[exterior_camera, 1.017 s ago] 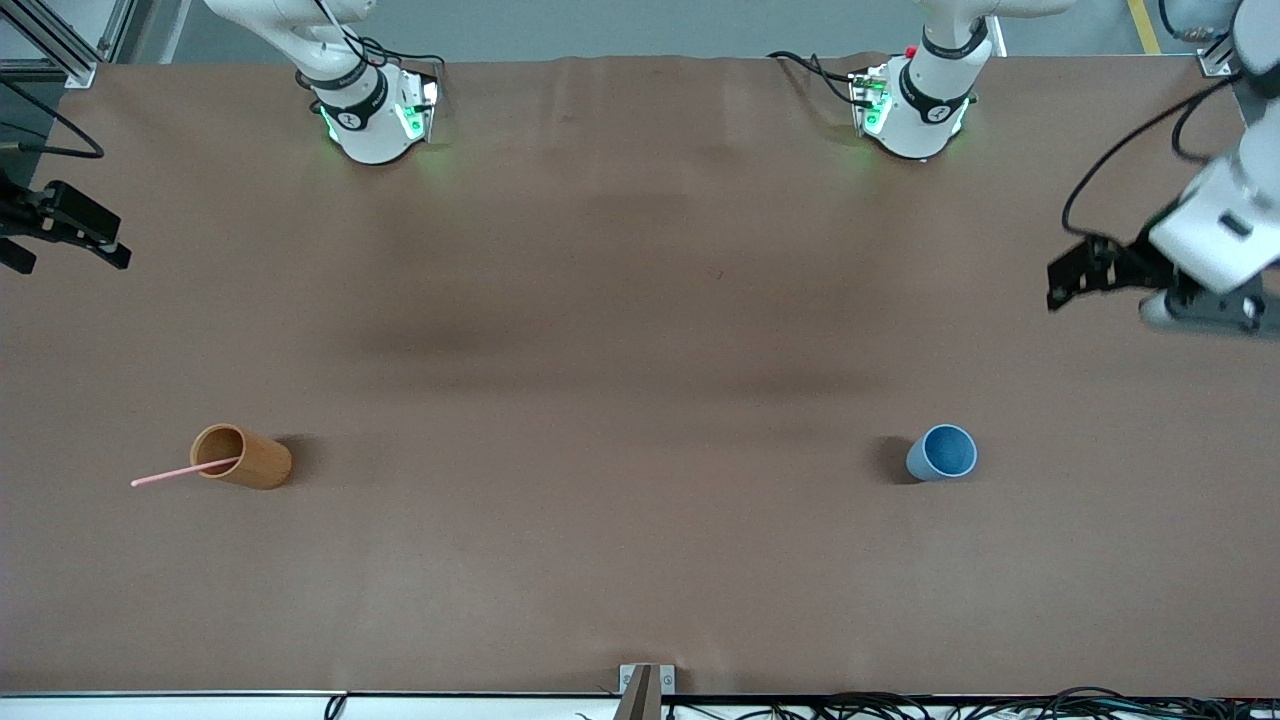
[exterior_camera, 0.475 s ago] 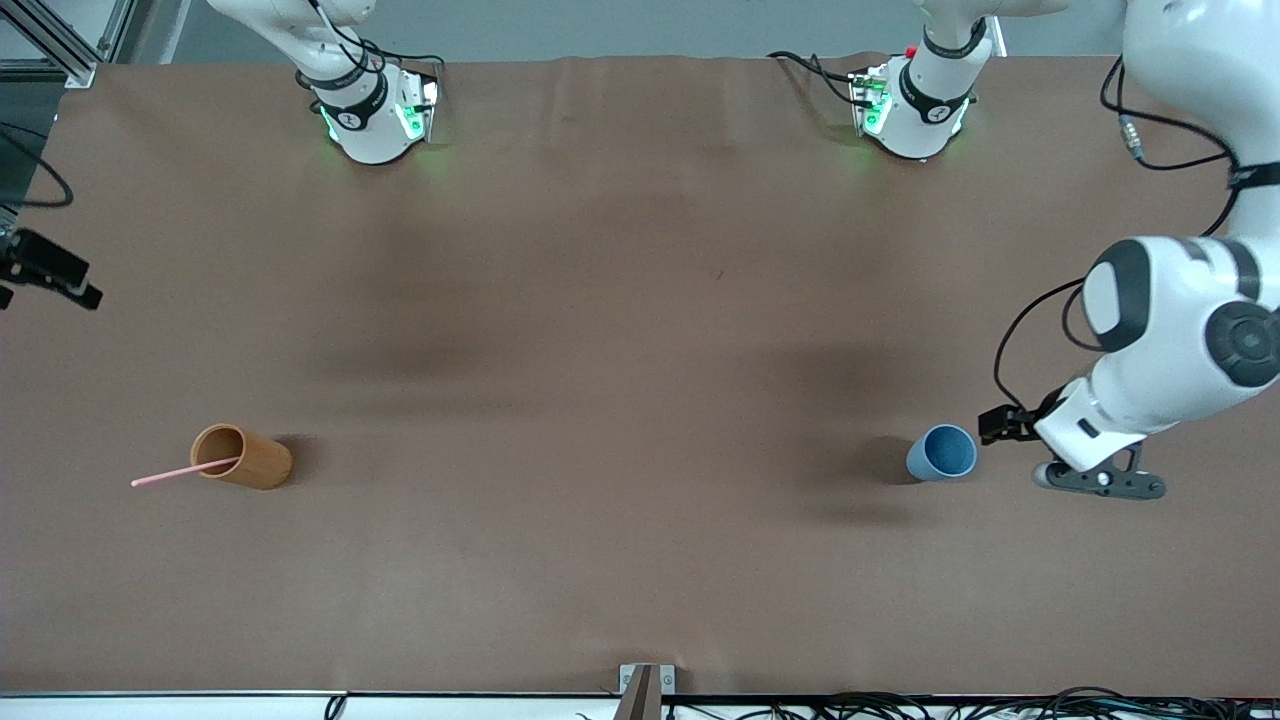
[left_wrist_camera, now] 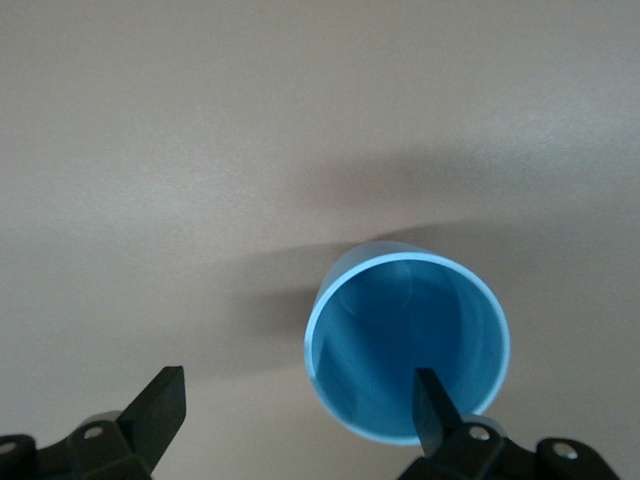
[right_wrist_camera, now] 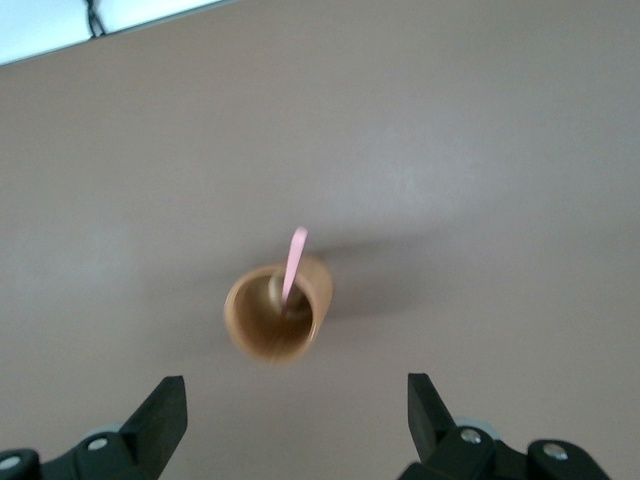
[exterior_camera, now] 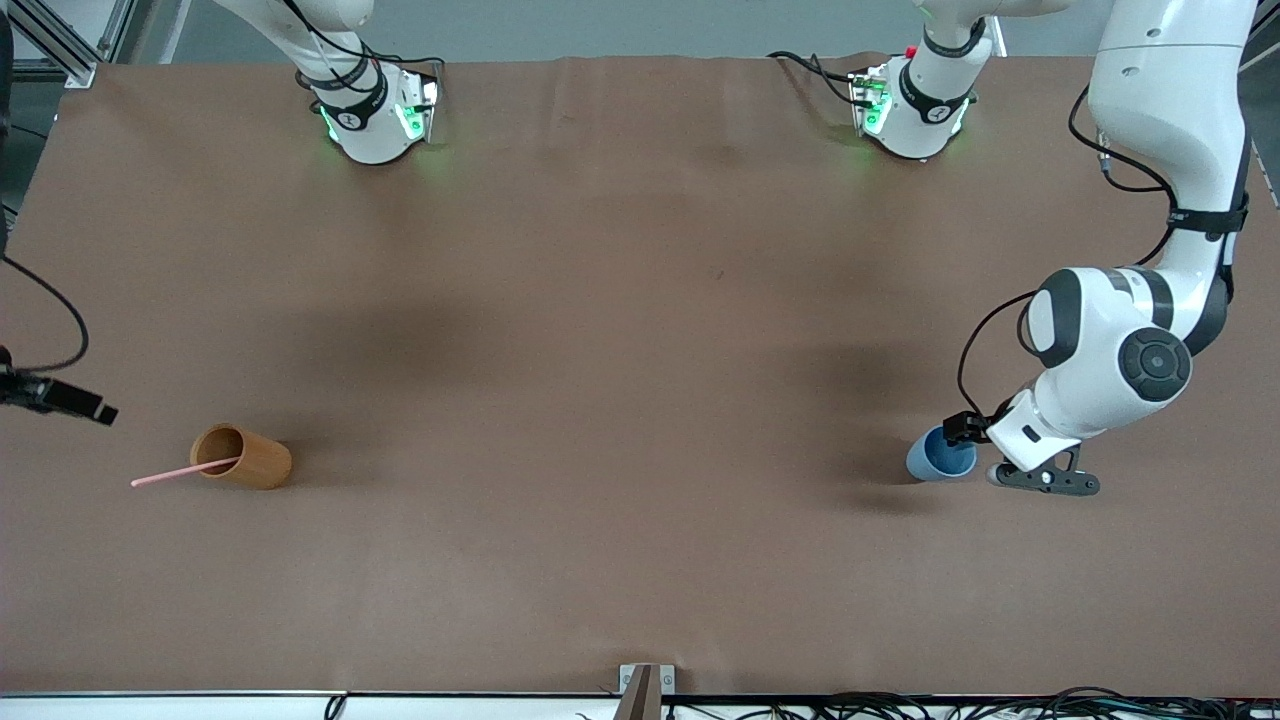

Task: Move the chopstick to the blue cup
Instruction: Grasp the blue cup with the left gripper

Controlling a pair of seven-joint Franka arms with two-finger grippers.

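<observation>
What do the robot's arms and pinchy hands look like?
The left arm is chunky, rounded and white, with dark grey joint bands and round caps. Thin black cables loop beside it. Both bases glow green. The left gripper and right gripper each have two flat black fingers.

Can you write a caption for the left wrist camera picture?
Left gripper, open, hovers over the empty blue cup standing upright on the brown table.
</observation>
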